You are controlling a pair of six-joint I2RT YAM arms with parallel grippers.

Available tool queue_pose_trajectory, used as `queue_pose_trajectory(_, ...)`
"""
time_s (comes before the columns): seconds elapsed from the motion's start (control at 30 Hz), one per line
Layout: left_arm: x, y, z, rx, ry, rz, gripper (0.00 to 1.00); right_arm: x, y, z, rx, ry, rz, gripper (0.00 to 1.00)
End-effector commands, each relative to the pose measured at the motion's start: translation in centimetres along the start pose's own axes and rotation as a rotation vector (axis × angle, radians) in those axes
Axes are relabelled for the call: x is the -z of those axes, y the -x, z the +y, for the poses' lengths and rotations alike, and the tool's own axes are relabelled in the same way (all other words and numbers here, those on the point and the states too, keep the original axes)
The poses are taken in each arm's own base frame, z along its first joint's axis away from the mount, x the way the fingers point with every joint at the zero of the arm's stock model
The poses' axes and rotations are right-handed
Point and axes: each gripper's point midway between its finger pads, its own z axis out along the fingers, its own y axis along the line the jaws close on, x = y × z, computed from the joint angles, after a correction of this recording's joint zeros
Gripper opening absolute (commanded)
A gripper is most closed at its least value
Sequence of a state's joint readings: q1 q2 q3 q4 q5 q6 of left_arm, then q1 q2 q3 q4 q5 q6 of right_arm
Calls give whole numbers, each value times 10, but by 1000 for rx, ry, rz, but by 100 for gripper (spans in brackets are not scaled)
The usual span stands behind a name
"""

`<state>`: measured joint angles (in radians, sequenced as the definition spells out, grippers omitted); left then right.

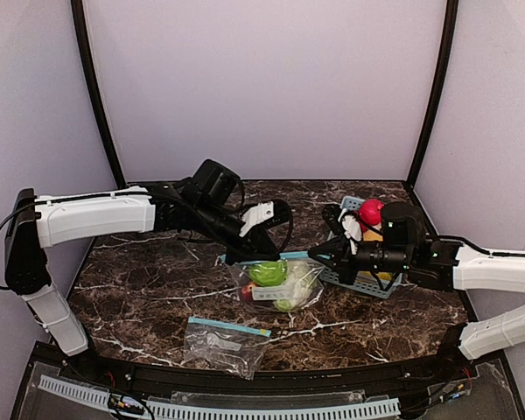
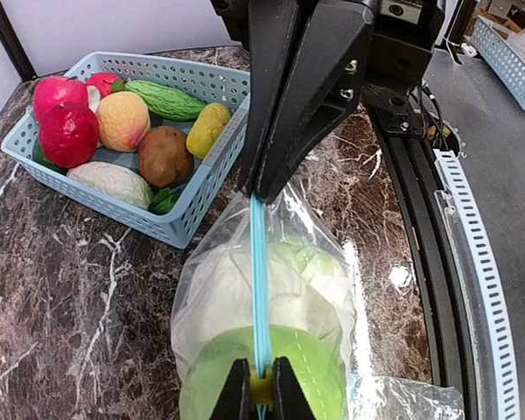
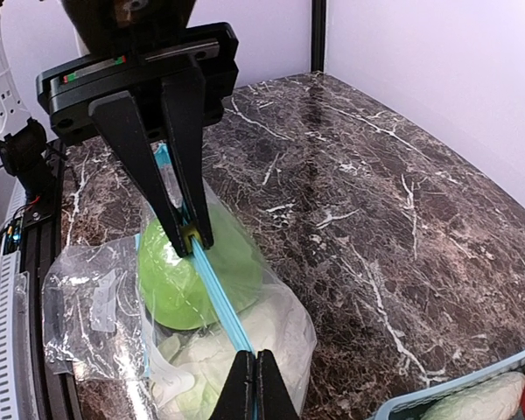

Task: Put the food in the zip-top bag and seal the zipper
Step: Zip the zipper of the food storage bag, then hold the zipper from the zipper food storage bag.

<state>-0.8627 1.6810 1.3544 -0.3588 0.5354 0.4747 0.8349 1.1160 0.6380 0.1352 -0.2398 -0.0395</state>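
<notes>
The task is judged partly done. The zip-top bag [image 1: 276,284] hangs from the two tools above the marble worktop [image 1: 149,280] at the middle of the top view. A green apple [image 3: 179,271] and a white cauliflower [image 3: 245,337] are seen through its film, and a small red piece [image 1: 246,293] shows at its left end. The blue zipper [image 3: 217,302] is stretched along the top of the bag and is held at two places. The left tool [image 3: 190,236] is closed on it in the upper left of the right wrist view, with a small yellow piece [image 3: 189,235] caught between its tips; whether that is a slider cannot be told. The right tool [image 3: 254,385] is pinched shut on the same zipper at the bottom edge of that view. Sealing is therefore taken to be in hand, but it cannot be told how much of the zipper is already pressed closed. Much food is left outside the bag. In the upper left of the left wrist view the light-blue basket [image 2: 201,188] holds a red apple [image 2: 68,133], an orange piece [image 2: 122,121], a long green piece [image 2: 164,101], a yellow piece of food [image 2: 208,129], a brown one [image 2: 164,156] and a pale one [image 2: 114,182]. If all of it is meant for the bag, most of the loading is not yet done. A second bag [image 1: 223,339] lies flat near the lower middle of the top view.
</notes>
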Motion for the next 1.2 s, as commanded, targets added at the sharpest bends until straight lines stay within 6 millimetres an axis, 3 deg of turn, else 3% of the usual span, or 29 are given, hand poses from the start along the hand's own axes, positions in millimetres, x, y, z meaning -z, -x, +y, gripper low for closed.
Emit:
queue_pose_trajectory(0.0,25,-68,-15,206,-53,224,1,10,-14,-20,-50,-71,47,0)
queue_pose_trajectory(0.17,10,-45,-30,215,-135,128,1,7,14,18,-75,158,-17,3)
queue_pose_trajectory(0.23,9,-38,-33,220,-160,91,1,6,18,25,-86,205,-39,31)
queue_pose_trajectory(0.33,12,-30,-37,210,-180,55,1,1,17,32,-90,260,-54,56)
queue_pose_trajectory(0.43,13,-28,-42,204,-204,40,1,-12,7,36,-94,295,-22,71)
queue_pose_trajectory(0.5,12,-29,-45,211,-222,39,1,-19,3,37,-95,315,-16,76)
queue_pose_trajectory(0.73,12,-23,-46,204,-232,24,1,-41,2,44,-106,387,-3,78)
queue_pose_trajectory(1.17,14,-12,-42,196,-208,-21,1,-65,-3,63,-137,470,34,55)
